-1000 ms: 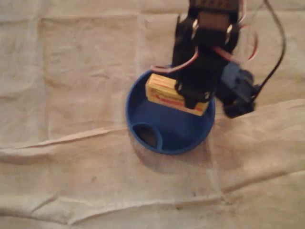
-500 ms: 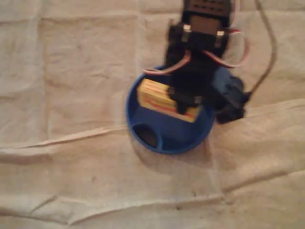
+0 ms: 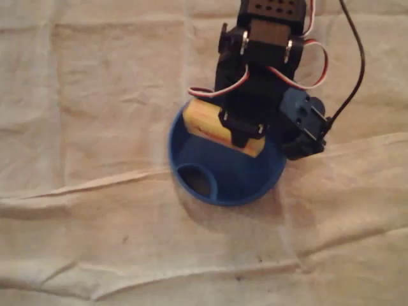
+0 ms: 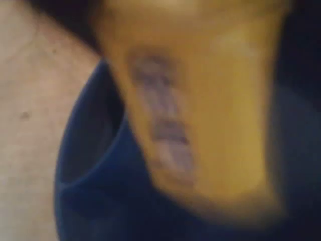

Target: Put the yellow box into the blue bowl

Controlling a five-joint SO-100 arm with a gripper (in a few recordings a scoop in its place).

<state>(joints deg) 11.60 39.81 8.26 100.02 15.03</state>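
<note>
A yellow box (image 3: 207,122) hangs over the far part of the blue bowl (image 3: 223,188), tilted, with my black gripper (image 3: 244,131) letting go of it. In the overhead view the arm covers the middle of the box, and only its left end and lower right corner show. Up close in the wrist view the yellow box (image 4: 200,105) is blurred and fills most of the picture, with the blue bowl (image 4: 90,175) below and behind it. A divider with a small round pocket (image 3: 194,180) sits inside the bowl at its lower left.
A wrinkled beige cloth (image 3: 95,223) covers the table all around the bowl, with raised folds running across the lower half. The arm's blue motor block (image 3: 305,124) and cables (image 3: 347,70) hang over the bowl's right rim.
The gripper with the yellow box has shifted left. The box is now being let go.
</note>
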